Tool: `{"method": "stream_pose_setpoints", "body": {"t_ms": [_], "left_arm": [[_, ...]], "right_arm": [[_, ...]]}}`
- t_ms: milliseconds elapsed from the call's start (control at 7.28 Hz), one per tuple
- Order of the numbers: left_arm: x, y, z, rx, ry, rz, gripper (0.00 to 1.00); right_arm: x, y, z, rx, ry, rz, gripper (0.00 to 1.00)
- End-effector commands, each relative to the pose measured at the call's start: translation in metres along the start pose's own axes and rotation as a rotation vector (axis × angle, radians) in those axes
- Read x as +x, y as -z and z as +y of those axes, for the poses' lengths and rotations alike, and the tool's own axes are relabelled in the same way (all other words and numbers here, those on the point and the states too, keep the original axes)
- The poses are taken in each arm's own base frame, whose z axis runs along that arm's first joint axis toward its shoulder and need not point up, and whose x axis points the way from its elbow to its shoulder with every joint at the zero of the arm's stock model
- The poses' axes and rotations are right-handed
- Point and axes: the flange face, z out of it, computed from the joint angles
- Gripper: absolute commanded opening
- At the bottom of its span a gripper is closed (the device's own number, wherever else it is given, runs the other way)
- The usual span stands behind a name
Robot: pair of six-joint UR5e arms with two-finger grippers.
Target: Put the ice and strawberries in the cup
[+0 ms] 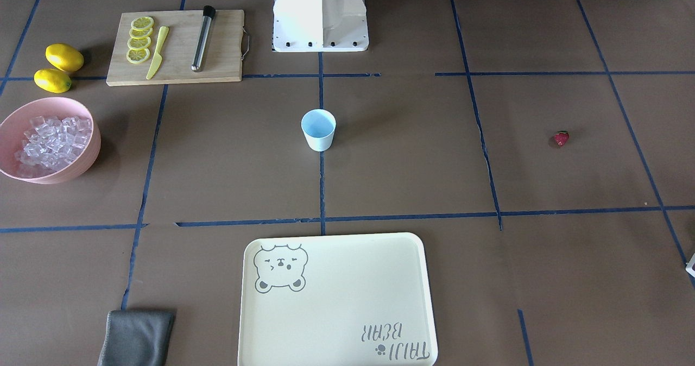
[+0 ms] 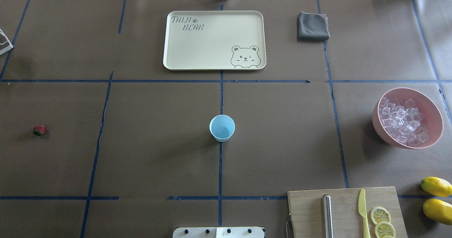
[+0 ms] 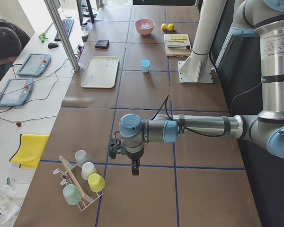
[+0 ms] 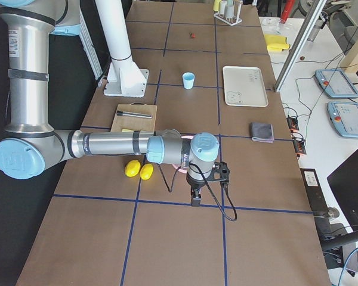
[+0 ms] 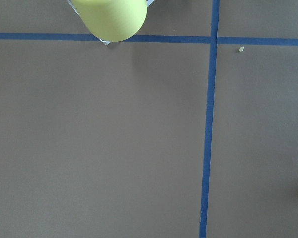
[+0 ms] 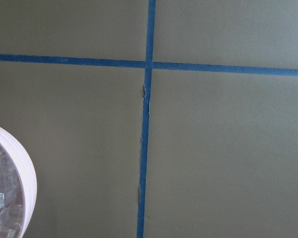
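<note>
Neither pair of fingers can be read. The left gripper (image 3: 133,169) and the right gripper (image 4: 194,199) show only in the two side views, and neither wrist camera catches its own fingertips, so I cannot tell how wide either stands. Nothing appears to hang from either one.

Both point down over the bare table (image 2: 148,153), well apart from the cup (image 2: 222,128) and at opposite ends of it, which looks like a parked pose that leaves the middle free for the cameras.

The cup stands upright and empty on the blue tape line in front of the robot's base, within reach of both arms. The strawberry (image 2: 39,130) lies on its own far out on the cup's left-arm side. The ice (image 2: 402,123) is heaped in the pink bowl (image 2: 376,121) far out on the cup's right-arm side. That split suggests one arm per ingredient.

From the cup, the left gripper hangs out past the strawberry, near a rack of cups (image 3: 80,182). The right gripper hangs just past the bowl, whose rim shows at the edge of its wrist view.

Across the cup from the robot lie a tray (image 2: 212,40) and a grey cloth (image 2: 312,27). On the ice side, nearer the robot, are a cutting board (image 2: 307,209) and lemons (image 2: 436,186).

I judge that no part of the task is done yet.
</note>
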Motion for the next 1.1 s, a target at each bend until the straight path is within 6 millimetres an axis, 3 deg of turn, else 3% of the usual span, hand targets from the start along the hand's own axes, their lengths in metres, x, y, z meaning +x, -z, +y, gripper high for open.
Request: {"method": "stream_pose_setpoints", "body": {"t_ms": [0,412,687,962], "left_arm": [[-0.001,-0.001,0.002,-0.003,0.001,-0.001,1.0],[-0.003,-0.003,0.005,-0.008,0.005,-0.001,1.0],[-0.003,-0.003,0.006,-0.007,0.004,-0.001,1.0],[-0.004,-0.004,0.006,-0.009,0.006,-0.001,1.0]], "right_arm": [[-0.001,0.001,0.0,0.002,0.001,-0.002,1.0],[-0.017,-0.009,-0.004,-0.02,0.034,-0.002,1.0],[-0.029,0.004,-0.02,0.008,0.055,0.0,1.0],[-0.032,0.007,-0.014,0.013,0.06,-0.015,1.0]]}}
